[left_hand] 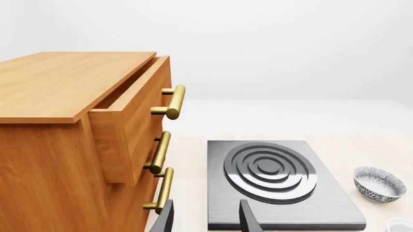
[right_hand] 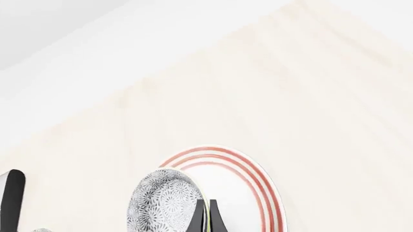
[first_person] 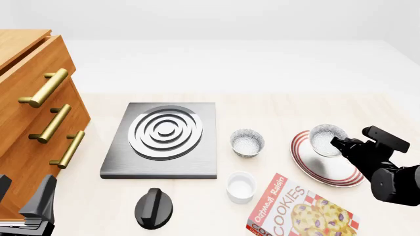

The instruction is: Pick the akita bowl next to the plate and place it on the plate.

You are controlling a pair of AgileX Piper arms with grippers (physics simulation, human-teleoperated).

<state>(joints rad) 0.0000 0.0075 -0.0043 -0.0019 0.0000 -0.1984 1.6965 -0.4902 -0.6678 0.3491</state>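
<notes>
Right pincer (first_person: 336,143) clamped on akita bowl (first_person: 326,139) rim over plate (first_person: 328,169) far edge; could tip off if released tilted

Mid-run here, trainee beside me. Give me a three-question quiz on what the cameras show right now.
1. True or false: the right gripper is shut on the rim of an akita bowl that sits over the plate.
2. Which item lies between the stove and the plate in the front view? A) the cookie box B) the second akita bowl C) the black knob
3. Fill in: the top drawer of the wooden cabinet is partly ____.

Key: 1 true. 2 B. 3 open; the left wrist view shows it pulled out past the drawers below, and the open left gripper hangs in front of the cabinet, holding nothing.
</notes>
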